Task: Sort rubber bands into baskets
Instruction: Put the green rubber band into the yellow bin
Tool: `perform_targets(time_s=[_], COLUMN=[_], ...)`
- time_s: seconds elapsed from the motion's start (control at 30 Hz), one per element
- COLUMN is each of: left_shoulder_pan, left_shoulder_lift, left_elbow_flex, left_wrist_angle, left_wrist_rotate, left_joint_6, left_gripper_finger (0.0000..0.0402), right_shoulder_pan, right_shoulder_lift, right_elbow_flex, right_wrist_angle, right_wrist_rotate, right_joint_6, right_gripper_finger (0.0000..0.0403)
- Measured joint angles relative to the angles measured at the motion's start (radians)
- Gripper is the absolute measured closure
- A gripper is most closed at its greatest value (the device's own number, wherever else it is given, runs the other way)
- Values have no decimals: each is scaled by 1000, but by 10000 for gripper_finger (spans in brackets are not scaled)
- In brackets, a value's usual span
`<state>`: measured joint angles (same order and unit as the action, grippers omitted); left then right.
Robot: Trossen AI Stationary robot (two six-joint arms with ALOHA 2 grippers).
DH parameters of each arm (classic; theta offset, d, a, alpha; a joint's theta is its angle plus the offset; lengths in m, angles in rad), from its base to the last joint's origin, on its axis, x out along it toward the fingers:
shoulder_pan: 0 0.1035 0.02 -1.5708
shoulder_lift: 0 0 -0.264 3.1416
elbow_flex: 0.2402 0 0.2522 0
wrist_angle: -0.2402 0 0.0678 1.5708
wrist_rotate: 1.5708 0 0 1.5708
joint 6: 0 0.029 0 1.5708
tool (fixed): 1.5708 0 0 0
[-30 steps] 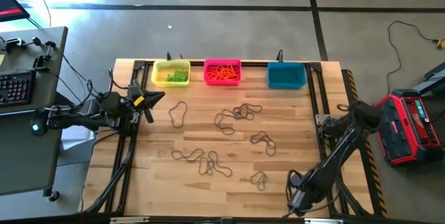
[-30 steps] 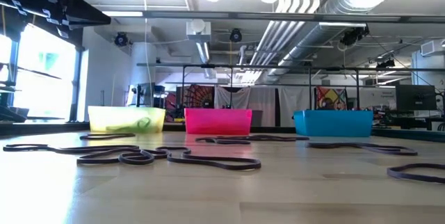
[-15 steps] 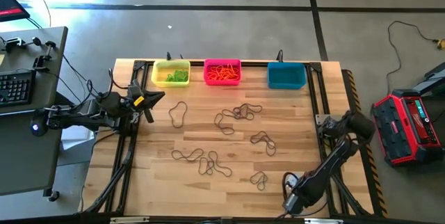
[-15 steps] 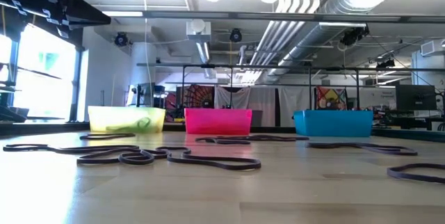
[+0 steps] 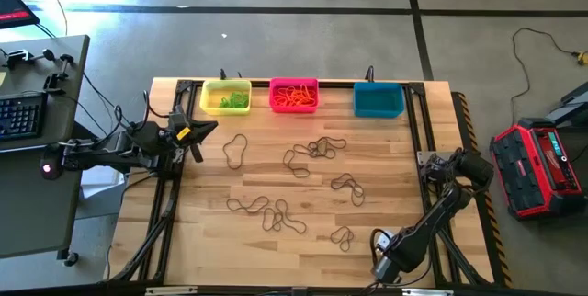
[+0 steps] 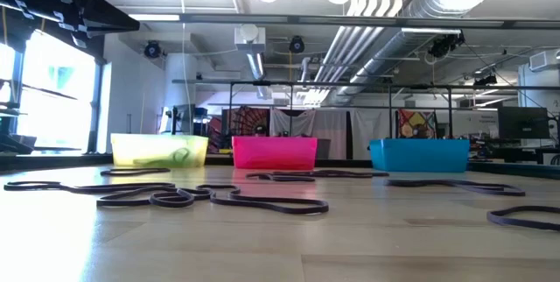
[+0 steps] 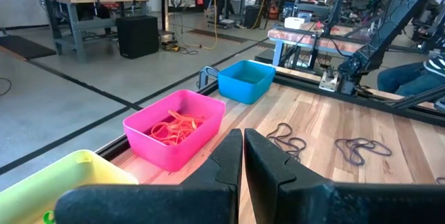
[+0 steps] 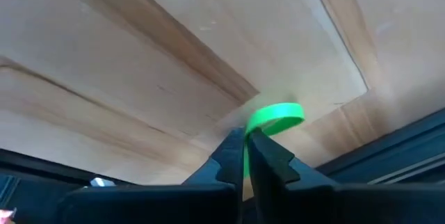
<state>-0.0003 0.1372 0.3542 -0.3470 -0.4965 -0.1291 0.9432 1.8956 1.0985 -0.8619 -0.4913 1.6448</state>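
Note:
Three baskets stand in a row at the table's far edge: yellow with green bands, pink with orange bands, teal. Several dark rubber bands lie flat on the wood in loose tangles. My right gripper is low at the table's near right corner, shut on a green rubber band. My left gripper waits shut at the far left, beside the yellow basket; in the left wrist view its fingertips are pressed together. My right gripper pinches the green rubber band between its two fingertips. A short curved loop sticks out beyond them, just over the wood. The fingers slant steeply down toward the table's near edge. Whether the loop rests on the table, I cannot tell.
A dark metal frame runs along the table's sides; its bar lies close to my right gripper. A red case stands on the floor right of the table. A desk with a keyboard is on the left.
My right arm has sunk toward the table, and its gripper has gone a little toward the table's left edge along the near edge. The bands on the table and the left arm have kept still.

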Motion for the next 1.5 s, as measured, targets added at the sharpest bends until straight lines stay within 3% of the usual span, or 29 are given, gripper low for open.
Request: perform_targets(time_s=[0.17, 0.43, 0.57, 0.77, 0.93, 1.13, 1.3, 1.5], left_shoulder_pan=[0, 0, 0, 0, 0, 0, 0, -1], left_shoulder_lift=[0, 0, 0, 0, 0, 0, 2, 14], left_elbow_flex=[0, 0, 0, 0, 0, 0, 1, 1], left_wrist_angle=[0, 0, 0, 0, 2, 0, -10, -7], left_wrist_rotate=[0, -4, -4, -4, -4, -4, 47, 47], left_joint_6=[0, 0, 0, 0, -8, -18, -49, -53], left_gripper_finger=[394, 394, 394, 394, 394, 394, 394, 394], right_shoulder_pan=[-16, -118, -225, -470, -700, -932, -1038, -1120], right_shoulder_lift=[-42, -146, -153, -153, -153, -119, -22, 165], right_elbow_flex=[25, 80, 80, 80, 80, 82, 184, 440], right_wrist_angle=[-64, -96, -75, 96, 374, 711, 804, 836], right_wrist_rotate=[102, 448, 525, 643, 691, 668, 628, 623], right_joint_6=[3, -7, -132, -462, -779, -1046, -1201, -1355], right_gripper_finger=[400, 403, 403, 403, 403, 403, 403, 403])
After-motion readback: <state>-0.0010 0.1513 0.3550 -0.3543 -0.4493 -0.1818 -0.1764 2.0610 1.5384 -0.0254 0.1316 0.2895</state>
